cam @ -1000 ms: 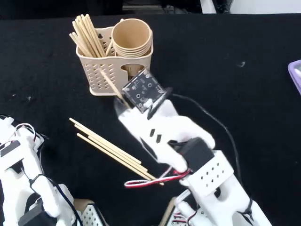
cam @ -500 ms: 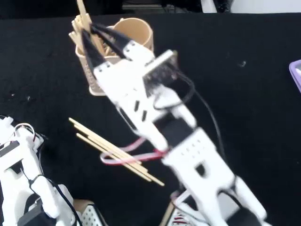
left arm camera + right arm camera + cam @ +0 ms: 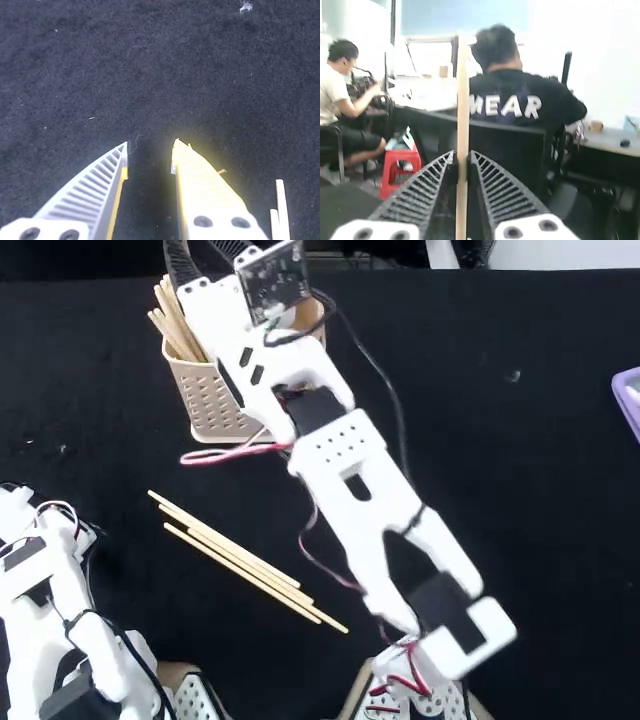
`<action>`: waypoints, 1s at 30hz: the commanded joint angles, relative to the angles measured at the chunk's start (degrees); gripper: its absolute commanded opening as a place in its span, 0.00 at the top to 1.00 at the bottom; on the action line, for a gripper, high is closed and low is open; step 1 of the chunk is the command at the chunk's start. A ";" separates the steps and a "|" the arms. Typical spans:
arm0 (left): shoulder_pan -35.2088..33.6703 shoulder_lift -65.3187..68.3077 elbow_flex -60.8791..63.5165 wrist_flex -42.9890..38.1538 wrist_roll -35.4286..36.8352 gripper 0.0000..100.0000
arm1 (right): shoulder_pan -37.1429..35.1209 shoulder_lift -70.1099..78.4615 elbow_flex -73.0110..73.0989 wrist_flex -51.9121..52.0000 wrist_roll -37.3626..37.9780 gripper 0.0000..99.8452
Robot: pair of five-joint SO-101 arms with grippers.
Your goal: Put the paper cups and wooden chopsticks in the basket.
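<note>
The right gripper (image 3: 463, 156) is clenched on one chopstick (image 3: 462, 90) above the basket (image 3: 205, 400). The left gripper (image 3: 150, 146) is parted and holds nothing. Loose chopsticks (image 3: 240, 565) lie on the table (image 3: 520, 460).

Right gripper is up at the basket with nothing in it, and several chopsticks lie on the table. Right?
No. The right gripper is shut on a chopstick, as the right wrist view shows. It is up at the basket, and several chopsticks lie on the table.
</note>
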 commanded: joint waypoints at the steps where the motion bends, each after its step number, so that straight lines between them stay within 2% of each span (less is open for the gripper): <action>1: 0.57 -1.14 -1.27 -1.05 -0.09 0.85 | 0.79 2.33 -3.56 -1.76 0.09 0.99; 9: 0.57 -1.14 -1.27 -1.05 -0.09 0.85 | 0.88 4.18 -1.80 -0.62 0.09 0.99; 12: 0.57 -1.14 -1.27 -1.05 -0.09 0.85 | 0.53 2.24 -2.95 6.68 0.09 0.97; 17: 0.57 -1.14 -1.27 -1.05 -0.09 0.85 | 0.53 0.40 -8.31 19.78 -0.26 0.82; 22: 0.57 -1.14 -1.19 -1.05 -0.09 0.85 | 0.79 -0.66 -15.52 29.27 -0.26 0.82; 26: 0.57 -1.14 -1.19 -0.79 -0.09 0.85 | 0.88 -7.34 -19.38 45.63 0.09 0.82; 30: 0.57 -1.14 -1.36 -0.62 -0.70 0.85 | 0.79 -17.45 -19.65 70.95 0.09 0.82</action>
